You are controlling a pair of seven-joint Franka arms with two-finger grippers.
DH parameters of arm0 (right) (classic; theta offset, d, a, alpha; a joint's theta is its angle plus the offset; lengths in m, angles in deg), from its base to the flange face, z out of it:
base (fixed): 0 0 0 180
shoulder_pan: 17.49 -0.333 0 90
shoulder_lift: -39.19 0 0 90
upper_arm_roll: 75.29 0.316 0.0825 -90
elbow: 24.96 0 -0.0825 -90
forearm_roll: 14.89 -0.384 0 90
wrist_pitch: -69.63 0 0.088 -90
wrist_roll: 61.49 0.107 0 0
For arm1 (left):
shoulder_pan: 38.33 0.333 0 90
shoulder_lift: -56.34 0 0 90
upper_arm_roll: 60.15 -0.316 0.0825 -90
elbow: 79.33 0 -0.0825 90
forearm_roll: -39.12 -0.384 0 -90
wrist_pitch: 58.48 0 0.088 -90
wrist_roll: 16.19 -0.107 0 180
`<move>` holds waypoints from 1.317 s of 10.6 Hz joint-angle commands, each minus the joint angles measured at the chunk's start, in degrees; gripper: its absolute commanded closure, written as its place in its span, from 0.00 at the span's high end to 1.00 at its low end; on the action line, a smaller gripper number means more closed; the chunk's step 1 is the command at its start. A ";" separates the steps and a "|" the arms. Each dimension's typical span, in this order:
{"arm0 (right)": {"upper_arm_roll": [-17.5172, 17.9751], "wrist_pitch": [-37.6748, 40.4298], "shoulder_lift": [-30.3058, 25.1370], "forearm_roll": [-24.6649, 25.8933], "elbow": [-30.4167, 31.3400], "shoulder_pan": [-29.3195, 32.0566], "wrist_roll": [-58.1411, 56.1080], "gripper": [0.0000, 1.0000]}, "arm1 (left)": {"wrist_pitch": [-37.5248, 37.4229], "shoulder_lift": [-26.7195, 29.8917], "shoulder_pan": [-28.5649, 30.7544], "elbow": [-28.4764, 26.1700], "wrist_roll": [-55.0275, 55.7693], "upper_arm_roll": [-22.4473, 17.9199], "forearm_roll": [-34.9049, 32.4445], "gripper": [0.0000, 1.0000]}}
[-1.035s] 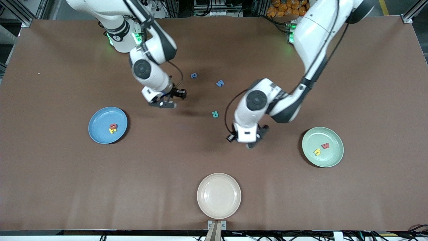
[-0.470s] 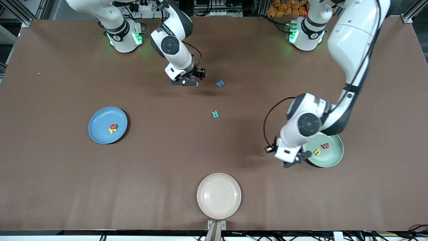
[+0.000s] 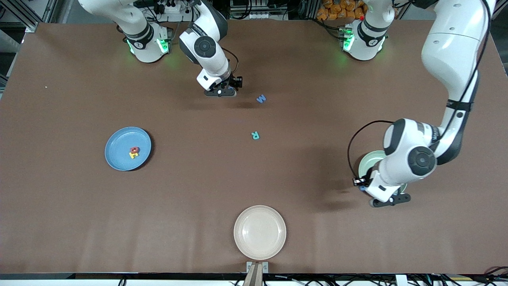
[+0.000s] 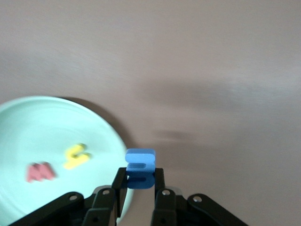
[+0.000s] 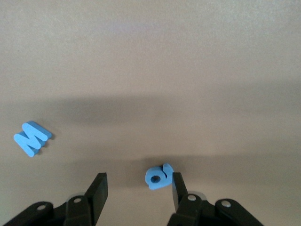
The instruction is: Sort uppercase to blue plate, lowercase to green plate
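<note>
Left tool (image 4: 136, 184), brown table (image 3: 79, 214)

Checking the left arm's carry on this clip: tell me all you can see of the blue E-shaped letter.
The blue E-shaped letter is a small, thick, matte piece that looks like foam. It is pinched upright in the shut left gripper, its top clear of the fingers, in the air beside the green plate's rim. Nothing else touches it.

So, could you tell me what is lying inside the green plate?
The left wrist view shows a red w and a yellow h in the green plate; the left gripper's arm covers most of it from the front.
</note>
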State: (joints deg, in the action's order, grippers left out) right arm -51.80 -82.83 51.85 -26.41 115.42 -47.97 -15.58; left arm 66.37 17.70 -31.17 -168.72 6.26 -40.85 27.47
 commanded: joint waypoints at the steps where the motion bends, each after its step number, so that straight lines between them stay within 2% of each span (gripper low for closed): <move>1: 0.07 -2.66 -1.50 3.16 3.06 -0.28 1.91 0.64 | -0.57 -0.20 3.03 -0.96 -5.65 0.56 -0.92 0.00; 3: 0.07 -2.75 -1.24 3.17 2.97 -0.28 1.91 0.64 | -0.49 -1.26 5.14 -0.61 -9.52 0.56 -0.92 0.00; 12: -0.20 -2.57 -0.53 4.92 2.27 1.91 2.26 0.67 | -0.13 -2.67 6.11 -0.69 -9.71 0.48 -0.83 0.00; 14: -0.20 -2.84 0.69 4.84 0.43 2.27 3.22 0.67 | -0.13 -2.76 6.11 -0.69 -9.62 0.48 -0.83 0.00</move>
State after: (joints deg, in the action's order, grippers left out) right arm -52.52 -85.43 51.86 -22.85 116.99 -46.69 -14.60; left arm 66.30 14.97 -25.54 -169.45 -2.78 -40.85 27.47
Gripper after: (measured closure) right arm 0.330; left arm 0.727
